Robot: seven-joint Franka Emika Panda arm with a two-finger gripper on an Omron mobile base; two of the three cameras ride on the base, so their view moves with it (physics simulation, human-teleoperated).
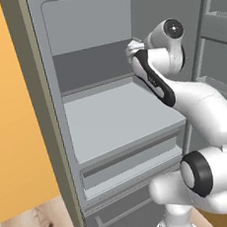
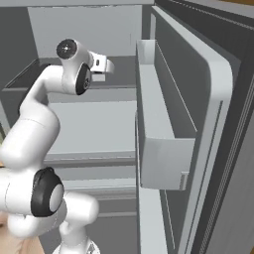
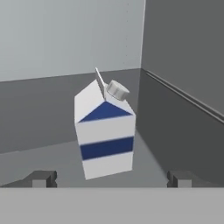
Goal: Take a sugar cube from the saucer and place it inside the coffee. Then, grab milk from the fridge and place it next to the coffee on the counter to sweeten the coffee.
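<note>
The fridge (image 1: 121, 119) stood open, its door (image 2: 198, 124) swung out to the right with a grey shelf rail (image 2: 158, 149) along its inside. The white arm (image 1: 194, 107) reached over the pale grey shelf (image 1: 116, 117) toward the far back of the compartment. In the hand view the milk (image 3: 105, 131), a white carton with dark blue bands and a grey cap, stood upright on the shelf floor near the far right corner. The gripper (image 3: 111, 178) was spread wide, its two dark fingertips (image 3: 41, 178) short of the carton on either side, not touching it.
</note>
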